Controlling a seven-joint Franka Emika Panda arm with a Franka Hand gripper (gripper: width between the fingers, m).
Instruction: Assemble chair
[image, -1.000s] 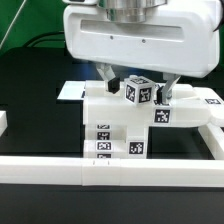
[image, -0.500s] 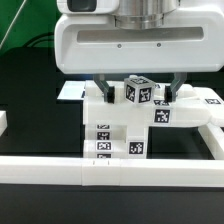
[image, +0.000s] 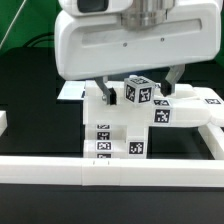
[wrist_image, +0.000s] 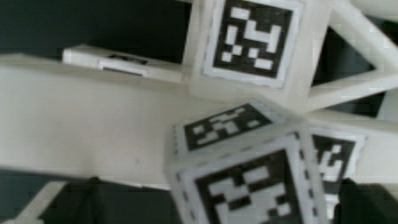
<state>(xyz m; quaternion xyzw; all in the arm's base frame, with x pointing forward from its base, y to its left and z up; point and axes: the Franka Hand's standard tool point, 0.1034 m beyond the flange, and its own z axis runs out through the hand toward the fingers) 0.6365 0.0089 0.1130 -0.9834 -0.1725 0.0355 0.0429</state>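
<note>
The partly built chair (image: 118, 122) is a white block with several tags on its front, standing against the front rail. An upright tagged chair piece (image: 140, 92) sticks up from its top. My gripper (image: 139, 86) hangs right over that piece. Its dark fingers (image: 104, 92) stand on either side of the piece with gaps showing, so it is open and holds nothing. In the wrist view the tagged piece (wrist_image: 249, 170) fills the space between the fingers of my gripper (wrist_image: 217, 205). Another tagged bar (wrist_image: 254, 40) and white braces lie beyond.
A long white border rail (image: 110, 170) runs along the front and turns back at the exterior view's right (image: 214, 135). The marker board (image: 70, 91) lies flat behind the chair. The table is black. A short white block (image: 3, 122) sits at the left edge.
The gripper body has stayed at the same height. Its fingers have stayed open on either side of the upright tagged piece. The chair parts have not moved.
</note>
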